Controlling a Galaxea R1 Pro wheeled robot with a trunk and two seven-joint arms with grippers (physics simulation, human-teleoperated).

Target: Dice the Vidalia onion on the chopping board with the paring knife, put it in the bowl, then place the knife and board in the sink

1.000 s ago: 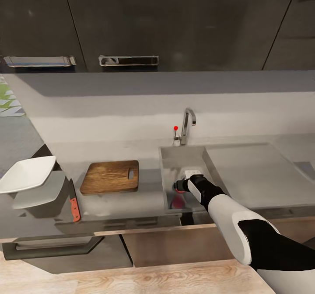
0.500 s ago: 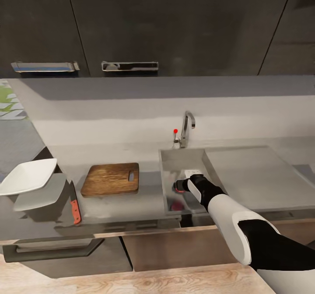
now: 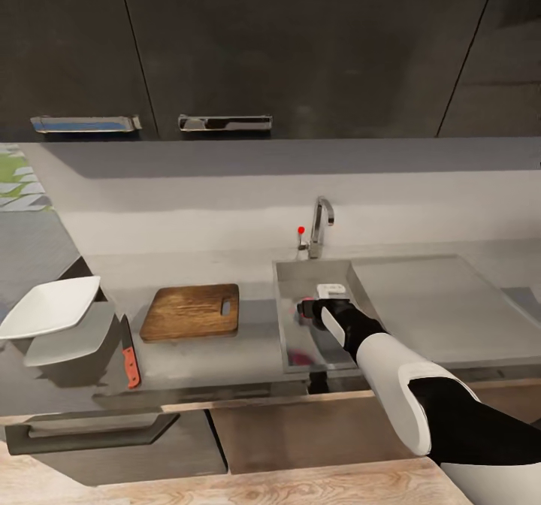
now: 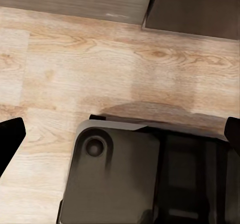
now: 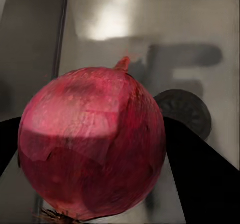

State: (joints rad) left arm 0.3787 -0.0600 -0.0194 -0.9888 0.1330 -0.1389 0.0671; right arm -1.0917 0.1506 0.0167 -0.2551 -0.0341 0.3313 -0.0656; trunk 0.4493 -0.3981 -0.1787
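Note:
My right gripper (image 3: 303, 312) is inside the grey steel sink (image 3: 300, 276), shut on the Vidalia onion (image 5: 92, 144), a red-purple bulb held clear above the basin floor and the round drain (image 5: 189, 110). Its dark fingers (image 5: 197, 171) press the onion's two sides. To the left, on the countertop (image 3: 225, 351), lies the brown chopping board (image 3: 191, 312). The paring knife (image 3: 130, 355) with its red-orange handle lies nearer the front edge, beside the white bowl (image 3: 49, 307). My left gripper (image 4: 121, 134) hangs open over the wooden floor and my own base.
A chrome faucet (image 3: 321, 223) with a red knob stands behind the basin. The flat drainboard (image 3: 443, 302) spreads to the right. Dark wall cabinets (image 3: 225, 46) with metal handles hang above. A dark drawer handle (image 3: 90, 430) juts out below the counter's front edge.
My right gripper has risen a little in the sink with the onion in it. The head camera has tilted up slightly, so the whole counter sits lower in view.

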